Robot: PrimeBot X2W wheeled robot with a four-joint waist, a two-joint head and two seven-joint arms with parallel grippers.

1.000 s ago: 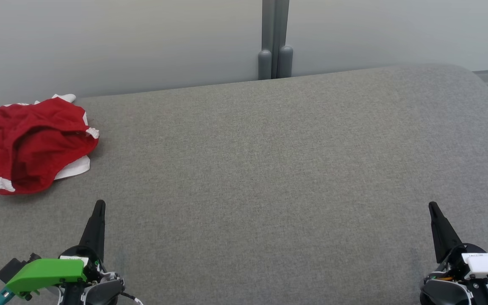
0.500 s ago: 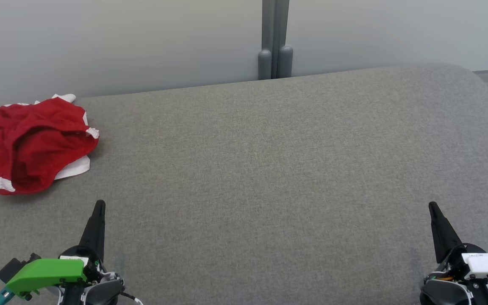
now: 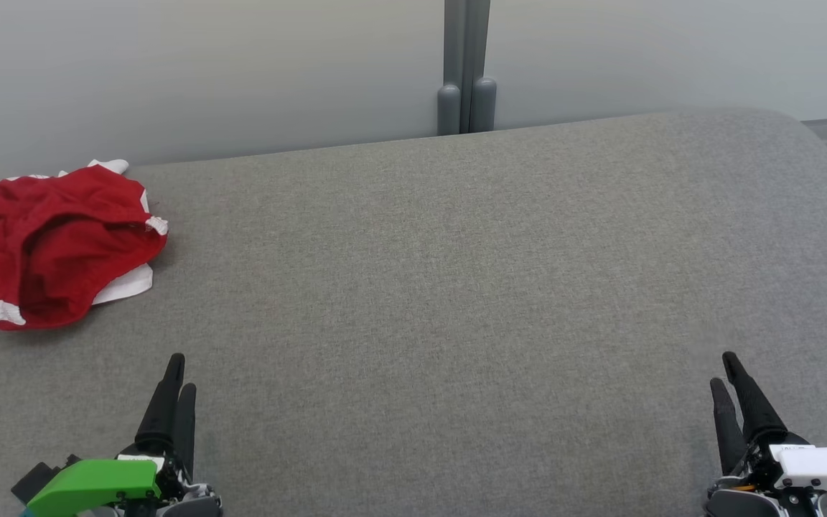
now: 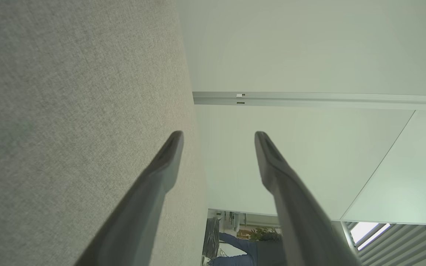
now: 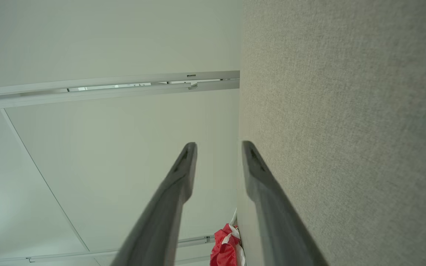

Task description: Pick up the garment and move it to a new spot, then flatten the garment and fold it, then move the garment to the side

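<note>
Red, white-trimmed garment (image 3: 54, 244) lay crumpled at ten o'clock, long axis unclear; left hand (image 3: 181, 373) and right hand (image 3: 721, 369) both released.

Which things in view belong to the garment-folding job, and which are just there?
Job: red and white garment, crumpled at the far left of the grey padded surface; left gripper, open; right gripper, open.
Just there: pale wall; grey post behind the surface.
</note>
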